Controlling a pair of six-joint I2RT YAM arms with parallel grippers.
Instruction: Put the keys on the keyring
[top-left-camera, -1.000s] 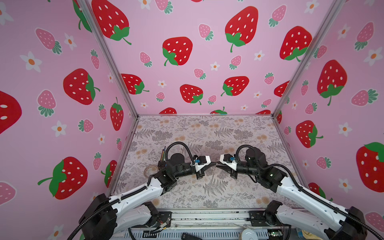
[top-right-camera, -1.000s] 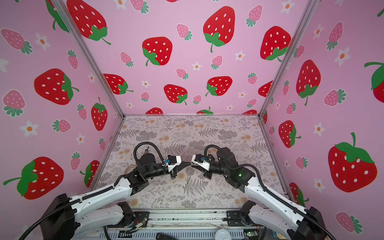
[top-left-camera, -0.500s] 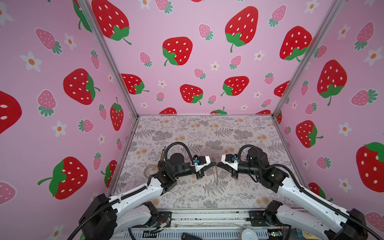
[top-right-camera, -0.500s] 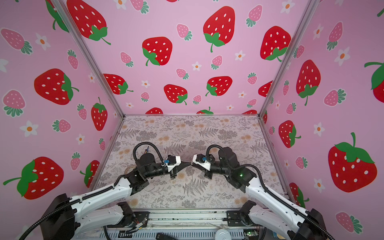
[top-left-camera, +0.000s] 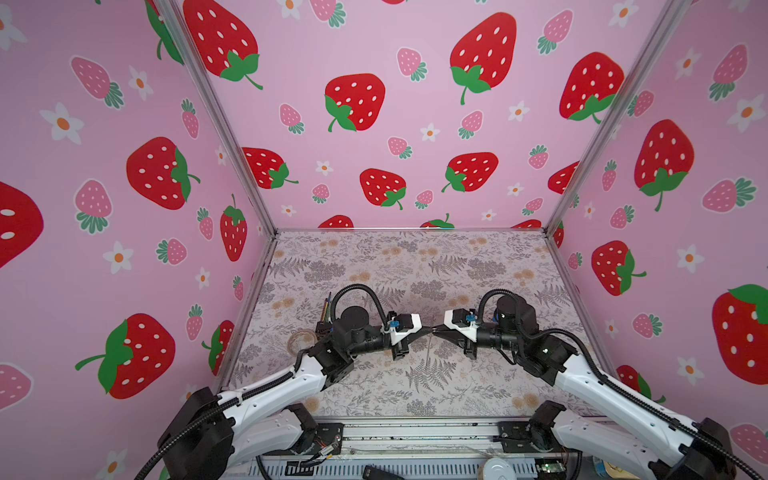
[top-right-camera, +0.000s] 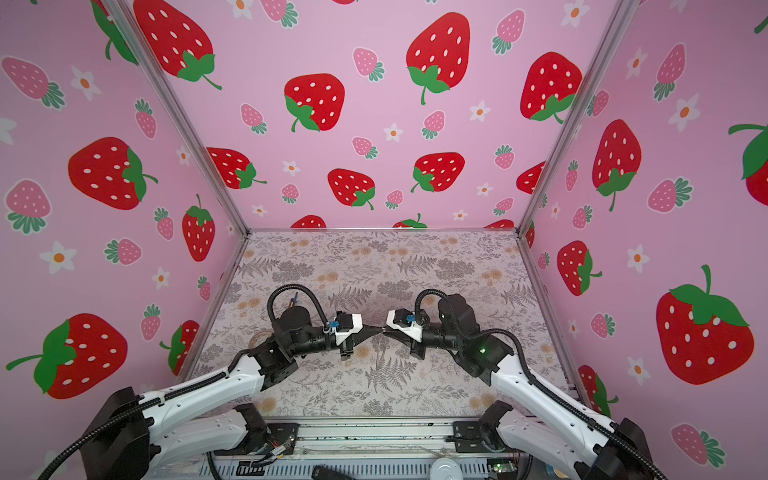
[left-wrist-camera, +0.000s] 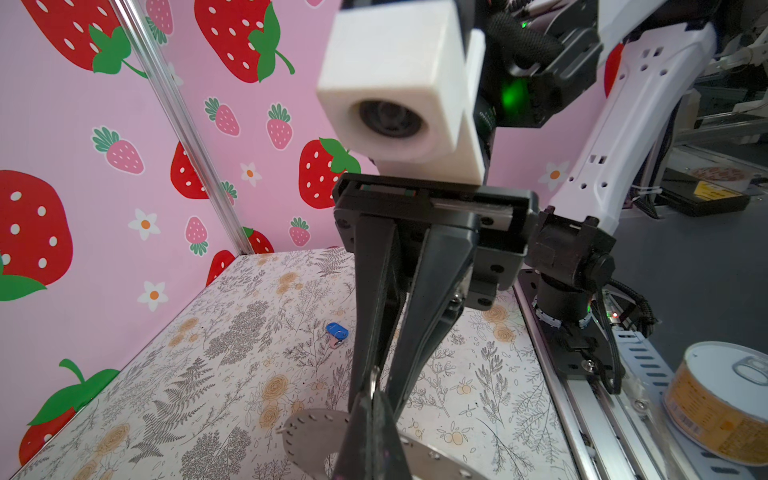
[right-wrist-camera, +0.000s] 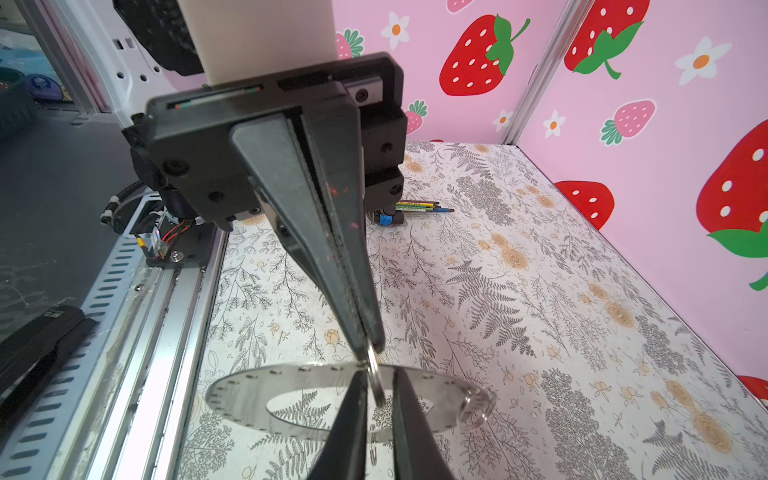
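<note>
Both grippers meet tip to tip above the middle of the table in both top views. My left gripper (top-left-camera: 430, 329) (top-right-camera: 380, 329) (left-wrist-camera: 372, 401) (right-wrist-camera: 371, 349) is shut on a small silver split ring (right-wrist-camera: 374, 376) at the rim of the keyring (right-wrist-camera: 291, 395) (left-wrist-camera: 311, 432). The keyring is a shiny silver disc with tiny rim holes, and it hangs below the tips. My right gripper (top-left-camera: 435, 330) (top-right-camera: 384, 330) (right-wrist-camera: 377, 374) (left-wrist-camera: 376, 374) straddles that ring with a narrow gap. A second split ring (right-wrist-camera: 478, 409) sits on the disc's rim. The keys, a blue tag (left-wrist-camera: 336, 331), lie on the table beyond the right gripper.
A translucent tape roll (top-left-camera: 302, 341) and a bundle of pens (top-left-camera: 327, 309) (right-wrist-camera: 419, 206) lie near the left wall. Pink strawberry walls close three sides. A metal rail (top-left-camera: 415, 432) runs along the front edge, with a tin can (left-wrist-camera: 719, 403) outside it.
The right gripper has shifted very slightly at the meeting point and its jaws stand a little narrower. The left arm has stayed still, shut on the ring.
</note>
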